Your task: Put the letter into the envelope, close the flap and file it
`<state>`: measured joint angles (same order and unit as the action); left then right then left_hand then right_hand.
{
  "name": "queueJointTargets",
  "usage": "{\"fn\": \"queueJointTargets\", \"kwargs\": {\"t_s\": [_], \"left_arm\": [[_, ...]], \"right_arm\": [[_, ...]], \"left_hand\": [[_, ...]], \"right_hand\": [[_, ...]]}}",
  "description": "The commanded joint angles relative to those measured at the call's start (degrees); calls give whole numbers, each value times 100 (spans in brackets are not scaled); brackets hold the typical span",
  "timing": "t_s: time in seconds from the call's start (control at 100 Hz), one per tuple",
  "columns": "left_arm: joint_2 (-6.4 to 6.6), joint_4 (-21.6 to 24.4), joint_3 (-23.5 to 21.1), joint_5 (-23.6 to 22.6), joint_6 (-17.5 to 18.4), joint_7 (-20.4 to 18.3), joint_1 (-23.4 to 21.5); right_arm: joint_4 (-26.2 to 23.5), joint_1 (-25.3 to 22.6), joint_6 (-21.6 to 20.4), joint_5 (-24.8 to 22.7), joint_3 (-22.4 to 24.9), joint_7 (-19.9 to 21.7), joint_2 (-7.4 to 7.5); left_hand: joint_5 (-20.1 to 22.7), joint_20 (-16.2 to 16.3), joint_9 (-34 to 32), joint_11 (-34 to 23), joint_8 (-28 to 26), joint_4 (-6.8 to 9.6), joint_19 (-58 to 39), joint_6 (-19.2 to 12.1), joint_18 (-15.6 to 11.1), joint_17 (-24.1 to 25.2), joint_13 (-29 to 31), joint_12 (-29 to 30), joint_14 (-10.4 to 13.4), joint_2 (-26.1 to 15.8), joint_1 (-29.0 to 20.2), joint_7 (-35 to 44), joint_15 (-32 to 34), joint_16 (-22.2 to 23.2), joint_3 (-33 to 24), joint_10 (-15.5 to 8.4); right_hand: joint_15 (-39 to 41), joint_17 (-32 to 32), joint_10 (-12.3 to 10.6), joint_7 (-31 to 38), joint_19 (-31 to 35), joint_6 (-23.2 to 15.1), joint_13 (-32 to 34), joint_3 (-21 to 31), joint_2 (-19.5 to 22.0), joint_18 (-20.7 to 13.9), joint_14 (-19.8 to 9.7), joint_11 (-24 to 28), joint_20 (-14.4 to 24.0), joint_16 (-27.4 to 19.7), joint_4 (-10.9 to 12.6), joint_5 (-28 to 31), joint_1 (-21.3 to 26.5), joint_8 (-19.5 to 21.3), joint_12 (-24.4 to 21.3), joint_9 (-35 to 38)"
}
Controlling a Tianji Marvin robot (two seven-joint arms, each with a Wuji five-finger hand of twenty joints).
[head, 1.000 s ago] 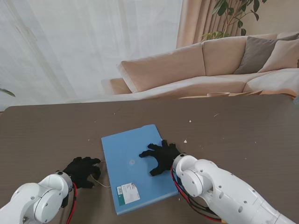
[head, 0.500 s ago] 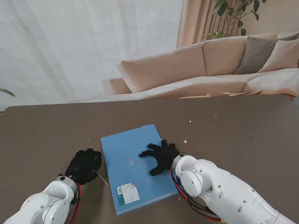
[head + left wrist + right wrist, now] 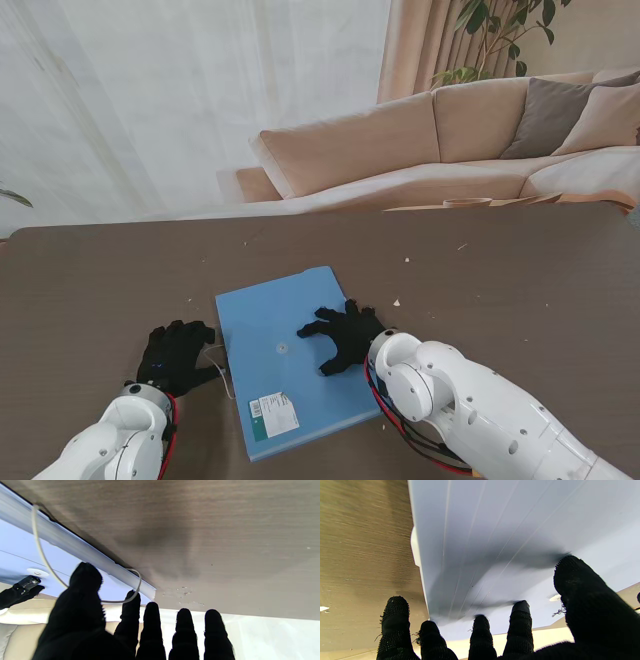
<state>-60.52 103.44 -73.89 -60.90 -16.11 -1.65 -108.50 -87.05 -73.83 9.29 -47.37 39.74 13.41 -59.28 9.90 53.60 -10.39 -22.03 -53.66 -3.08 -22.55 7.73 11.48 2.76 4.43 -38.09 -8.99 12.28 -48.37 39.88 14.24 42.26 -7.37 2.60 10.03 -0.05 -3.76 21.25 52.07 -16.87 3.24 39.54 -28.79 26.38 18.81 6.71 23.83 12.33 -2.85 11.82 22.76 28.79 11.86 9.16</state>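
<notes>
A blue envelope (image 3: 265,330) lies flat on the brown table, with a white label (image 3: 274,413) at its near end and a small round button (image 3: 282,348) in the middle. My right hand (image 3: 343,335) rests on its right half, palm down and fingers spread, holding nothing. The envelope's blue face (image 3: 507,525) fills the right wrist view beyond that hand (image 3: 520,627). My left hand (image 3: 178,355) sits beside the envelope's left edge. A thin white string (image 3: 40,547) from the envelope (image 3: 15,547) passes behind its thumb and hooks over the index fingertip of that hand (image 3: 82,610). No separate letter shows.
Small white crumbs (image 3: 397,301) dot the brown table (image 3: 520,290) to the right of and beyond the envelope. A beige sofa (image 3: 420,150) stands past the table's far edge. Bare tabletop stretches to the left and right of both hands.
My left hand has slid away from me along the envelope's left edge, taking the string with it. The right hand and the envelope have stayed put.
</notes>
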Motion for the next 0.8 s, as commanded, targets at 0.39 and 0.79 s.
{"fn": "queueJointTargets", "kwargs": {"t_s": [0.39,0.79], "left_arm": [[-165,-153,44,278,-157,629,42],[-154,341,-356,1253,526,-14,-398]], "right_arm": [[132,-129,0,53,-77,141,-20],[145,-71,7,58,-134,181,-15]], "left_hand": [[3697,-55,-1233,-893,92,-3,-687,537,337,3,426,24,-279,212,391,1744,692,10,-295,325],[3372,-100,-806,-336,3524,34,-566,-1520,-28,249,-1,489,66,362,-1709,-1303,554,15,-189,88]], "right_hand": [[566,12,72,114,-116,-38,330,-104,191,-21,-643,396,83,214,86,120,110,-59,58,85],[568,29,64,85,-98,-30,343,-135,213,-68,-658,404,107,213,97,62,142,-90,55,85]]}}
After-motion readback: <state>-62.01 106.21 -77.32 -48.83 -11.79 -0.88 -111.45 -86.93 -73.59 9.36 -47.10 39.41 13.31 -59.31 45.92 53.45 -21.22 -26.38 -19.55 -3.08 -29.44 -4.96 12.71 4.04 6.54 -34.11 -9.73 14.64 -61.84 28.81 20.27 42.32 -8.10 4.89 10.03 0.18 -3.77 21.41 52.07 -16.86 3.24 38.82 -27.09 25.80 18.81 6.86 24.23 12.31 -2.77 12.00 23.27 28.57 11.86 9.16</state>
